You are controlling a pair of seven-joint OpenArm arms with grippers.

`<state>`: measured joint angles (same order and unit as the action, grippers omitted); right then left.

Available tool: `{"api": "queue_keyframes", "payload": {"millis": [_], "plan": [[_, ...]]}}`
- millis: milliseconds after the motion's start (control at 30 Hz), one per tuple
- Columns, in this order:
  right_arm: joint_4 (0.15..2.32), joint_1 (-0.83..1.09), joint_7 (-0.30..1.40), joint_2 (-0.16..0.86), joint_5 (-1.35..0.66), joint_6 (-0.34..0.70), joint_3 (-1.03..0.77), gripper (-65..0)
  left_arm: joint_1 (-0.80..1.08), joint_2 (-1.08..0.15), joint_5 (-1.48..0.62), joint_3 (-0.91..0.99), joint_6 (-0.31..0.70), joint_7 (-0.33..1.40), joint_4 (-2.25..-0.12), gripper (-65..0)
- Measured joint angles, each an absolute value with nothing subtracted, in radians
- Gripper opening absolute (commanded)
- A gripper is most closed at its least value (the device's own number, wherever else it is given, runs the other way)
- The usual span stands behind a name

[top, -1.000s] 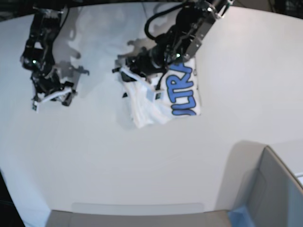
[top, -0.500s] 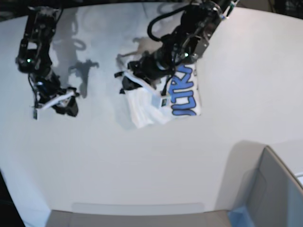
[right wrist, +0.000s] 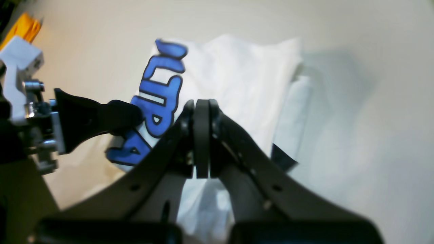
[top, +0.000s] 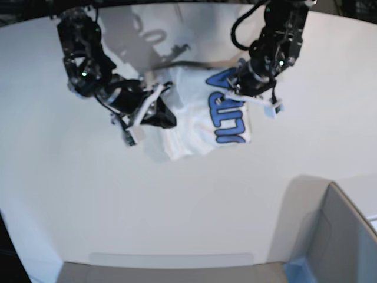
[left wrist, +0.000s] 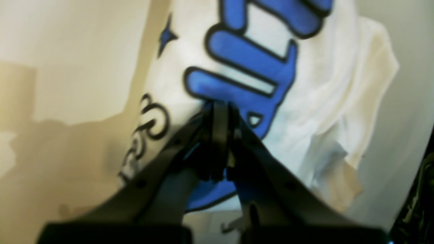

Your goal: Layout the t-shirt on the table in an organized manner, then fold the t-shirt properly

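The white t-shirt (top: 194, 127) lies folded into a compact bundle on the white table (top: 177, 206), its blue letters facing up on the right side. My left gripper (top: 234, 89) is shut, with its tips at the blue print (left wrist: 244, 67); I cannot tell whether cloth is pinched. It also shows in the right wrist view (right wrist: 130, 117), resting at the letters. My right gripper (top: 168, 118) is shut and holds nothing, just over the shirt's left edge, above plain white cloth (right wrist: 237, 78). The black tag (right wrist: 283, 159) peeks out under the fold.
A grey box (top: 341, 242) with a blue corner (top: 297, 268) stands at the front right. The table's curved far edge (top: 330, 15) runs behind both arms. An orange object (right wrist: 20, 27) sits at the top left of the right wrist view.
My left arm has drawn back from the shirt's left side to its upper right, over the letters. My right arm has swung in from the far left to the shirt's left edge.
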<state>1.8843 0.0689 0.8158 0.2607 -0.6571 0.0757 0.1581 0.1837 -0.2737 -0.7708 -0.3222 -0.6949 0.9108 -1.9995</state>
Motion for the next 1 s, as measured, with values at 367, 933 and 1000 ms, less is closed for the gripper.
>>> {"api": "queue_keyframes", "payload": {"millis": [367, 933, 1000], "plan": [[1.583, -0.025, 0.739, 0.197, -0.490, 0.068, 0.220, -65.0, 0.171, -0.274, -0.775, -0.319, -0.691, 0.903, -1.907, -65.0], [1.780, -0.003, 0.673, 0.225, -0.467, 0.067, 0.180, -65.0, 0.117, -0.277, -0.771, -0.233, -0.703, 0.904, -1.972, -65.0], [1.848, 0.029, 0.650, 0.226, -0.466, 0.067, 0.141, -65.0, 0.079, -0.273, -0.776, -0.233, -0.702, 0.888, -1.999, -65.0]]}}
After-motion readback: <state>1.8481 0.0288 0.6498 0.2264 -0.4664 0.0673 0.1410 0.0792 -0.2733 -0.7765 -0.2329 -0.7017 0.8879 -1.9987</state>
